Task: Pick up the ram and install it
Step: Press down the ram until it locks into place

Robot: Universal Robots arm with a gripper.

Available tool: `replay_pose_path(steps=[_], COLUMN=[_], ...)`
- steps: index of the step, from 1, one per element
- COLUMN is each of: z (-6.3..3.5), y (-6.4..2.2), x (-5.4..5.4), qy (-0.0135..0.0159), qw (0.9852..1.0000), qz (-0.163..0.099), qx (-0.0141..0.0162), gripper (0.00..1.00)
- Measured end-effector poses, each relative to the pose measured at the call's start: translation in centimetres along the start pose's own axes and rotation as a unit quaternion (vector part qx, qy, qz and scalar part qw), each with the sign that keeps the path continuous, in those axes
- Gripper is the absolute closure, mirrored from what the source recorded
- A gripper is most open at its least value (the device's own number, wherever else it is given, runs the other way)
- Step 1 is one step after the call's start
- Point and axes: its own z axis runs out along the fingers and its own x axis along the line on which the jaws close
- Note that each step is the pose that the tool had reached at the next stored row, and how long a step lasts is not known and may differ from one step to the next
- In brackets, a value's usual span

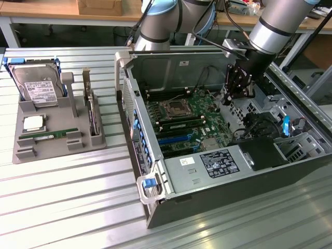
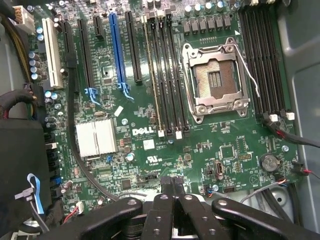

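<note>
The ram (image 1: 50, 136), a thin green stick, lies flat in the grey holder tray (image 1: 23, 150) at the exterior view's left, next to the square silver processor (image 1: 33, 123). My gripper (image 1: 237, 97) hangs inside the open computer case (image 1: 171, 171), above the motherboard (image 1: 192, 116) and far from the ram. In the wrist view its black fingertips (image 2: 165, 187) press together with nothing between them, so the gripper (image 2: 171, 181) is shut and empty. Below it are the black memory slots (image 2: 167, 75) and the bare processor socket (image 2: 215, 77).
A silver hard drive (image 1: 35, 85) stands at the back of the tray, and an upright card (image 1: 93, 111) sits on its side nearer the case. The tall case wall (image 1: 129, 114) stands between tray and motherboard. Cables (image 2: 75, 150) and blue slots (image 2: 116, 50) cross the board.
</note>
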Motion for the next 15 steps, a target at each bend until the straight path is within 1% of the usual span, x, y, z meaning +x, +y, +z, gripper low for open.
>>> replay_pose_path(steps=[6,15], z=[0.12,0.26], y=[-0.01,-0.03], x=[0.00,0.00], qy=[-0.0007,-0.0008], qw=[1.0000,0.9999], qz=[0.007,0.013], qx=[-0.0001,-0.0001], gripper=[0.90,0.90])
